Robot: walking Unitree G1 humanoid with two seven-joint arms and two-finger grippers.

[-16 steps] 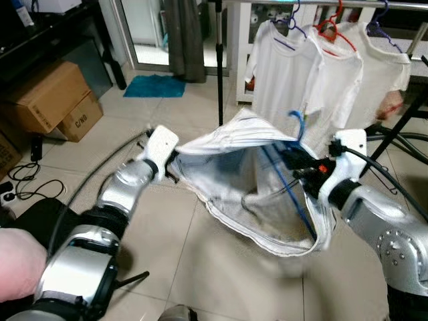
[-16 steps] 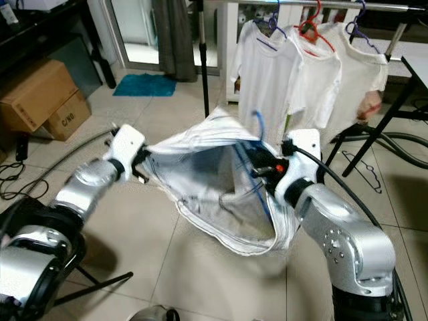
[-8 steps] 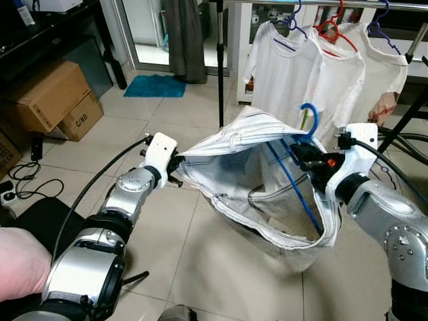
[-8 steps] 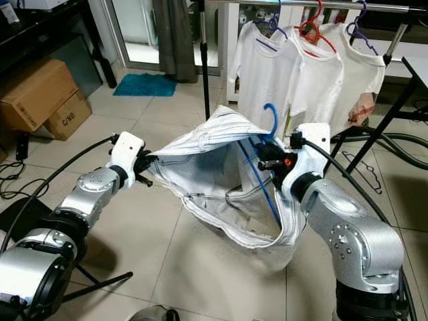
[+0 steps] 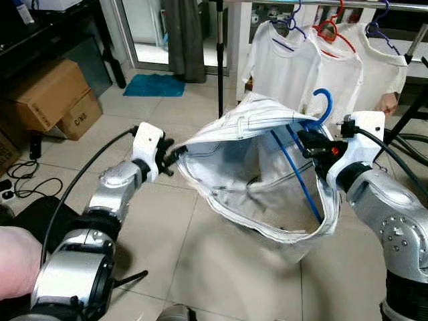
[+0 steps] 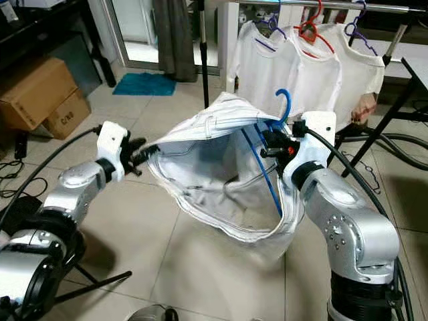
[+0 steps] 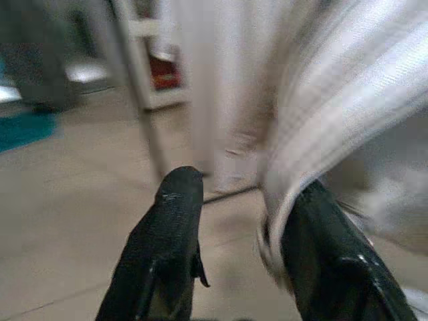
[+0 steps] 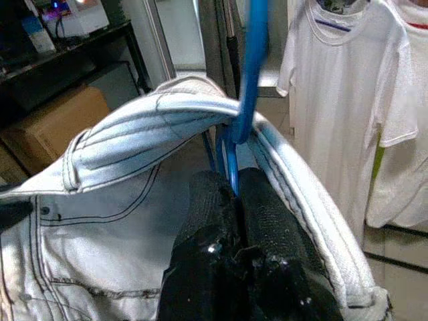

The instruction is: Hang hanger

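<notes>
my right gripper [image 8: 231,200] pinching blue plastic hanger [image 5: 324,100] | raised since 1s ago, frame centre-right | left gripper [image 7: 234,221] open at pale denim garment [image 5: 254,180] | silver clothes rail [image 6: 348,7] next

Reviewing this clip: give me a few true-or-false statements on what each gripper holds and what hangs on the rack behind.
1. The right gripper is shut on the blue hanger. True.
2. The left gripper holds a cardboard box. False: it is open at the edge of the pale denim garment.
3. The blue hanger already hangs on the rail. False: it is held below the rail, in front of the white T-shirts.
4. Three white T-shirts hang on the rail. True.
5. One hanger on the rail is red. True.
</notes>
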